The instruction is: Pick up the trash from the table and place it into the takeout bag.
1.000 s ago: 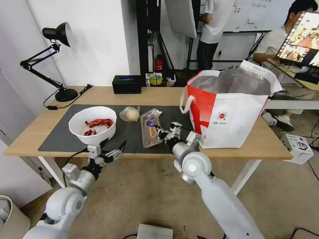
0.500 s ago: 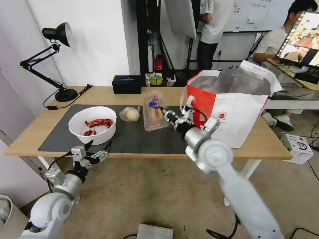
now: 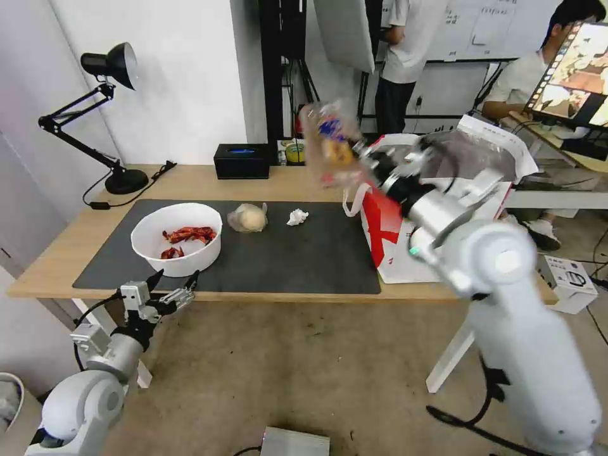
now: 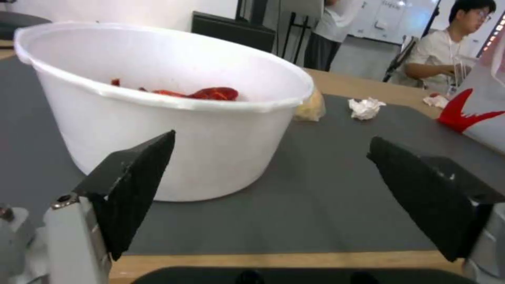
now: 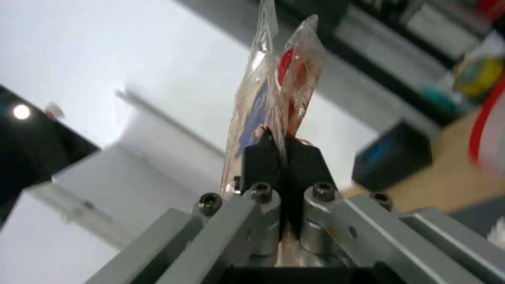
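Trash is on the move now. Start at the left: the left gripper (image 3: 170,286) is held just in front of the near edge of the table (image 3: 202,180), a little above its top, and its fingers are spread wide with nothing in them. Just past it on the dark mat (image 3: 285,253) sits the white bowl (image 3: 177,237) with red shells inside. Next comes the clear bag (image 3: 248,217) with a pale lump in it. Then a small crumpled tissue (image 3: 296,216) lies where the plastic tray used to be, so it was likely under the tray. Farther right, the right gripper (image 3: 361,155) has swung up high, pinching the plastic tray (image 3: 329,142) tight by one edge. A few seconds ago that tray lay flat on the mat. Now it hangs in the air beside the near rim of the takeout bag (image 3: 443,190), I think not yet over the opening. One piece is nearly in; three are left.
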Controlling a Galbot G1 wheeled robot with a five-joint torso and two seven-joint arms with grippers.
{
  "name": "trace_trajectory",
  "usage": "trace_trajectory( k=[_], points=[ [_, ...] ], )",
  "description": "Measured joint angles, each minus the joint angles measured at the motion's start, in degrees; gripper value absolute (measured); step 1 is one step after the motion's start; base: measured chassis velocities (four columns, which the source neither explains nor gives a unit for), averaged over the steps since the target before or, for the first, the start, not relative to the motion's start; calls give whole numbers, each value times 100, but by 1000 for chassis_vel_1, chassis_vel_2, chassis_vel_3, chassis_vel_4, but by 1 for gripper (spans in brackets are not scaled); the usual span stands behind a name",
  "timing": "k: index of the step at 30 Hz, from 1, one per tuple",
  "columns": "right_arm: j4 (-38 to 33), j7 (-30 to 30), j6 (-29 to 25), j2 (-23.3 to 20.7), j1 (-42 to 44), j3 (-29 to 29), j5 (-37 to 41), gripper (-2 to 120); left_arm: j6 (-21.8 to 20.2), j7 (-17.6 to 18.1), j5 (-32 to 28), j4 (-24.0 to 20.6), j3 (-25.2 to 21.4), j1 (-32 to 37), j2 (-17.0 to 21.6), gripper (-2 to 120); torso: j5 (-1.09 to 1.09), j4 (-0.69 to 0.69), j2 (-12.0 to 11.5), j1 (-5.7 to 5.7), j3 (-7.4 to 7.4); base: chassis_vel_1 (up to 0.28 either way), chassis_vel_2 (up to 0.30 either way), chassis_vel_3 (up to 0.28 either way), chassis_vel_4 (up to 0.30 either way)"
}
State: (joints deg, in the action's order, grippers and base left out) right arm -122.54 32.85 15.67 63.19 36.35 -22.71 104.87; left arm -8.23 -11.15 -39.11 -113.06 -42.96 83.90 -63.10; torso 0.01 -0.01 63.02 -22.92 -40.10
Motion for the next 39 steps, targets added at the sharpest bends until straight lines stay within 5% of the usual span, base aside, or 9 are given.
trace_trajectory(
  k=[21, 39],
  points=[
    [678, 98, -184, -878, -96, -1107, 421, 0, -28, -209, -199, -420, -923, 715, -275, 100, -1, 1, 0, 0, 0, 0, 0, 0, 0],
    [1078, 114, -158, -1009, 562, -1506, 390, 0, 33, -561, 299, -855, -1194, 1293, -810, 100, 0, 1, 0, 0, 0, 0, 0, 0, 0]
  ],
)
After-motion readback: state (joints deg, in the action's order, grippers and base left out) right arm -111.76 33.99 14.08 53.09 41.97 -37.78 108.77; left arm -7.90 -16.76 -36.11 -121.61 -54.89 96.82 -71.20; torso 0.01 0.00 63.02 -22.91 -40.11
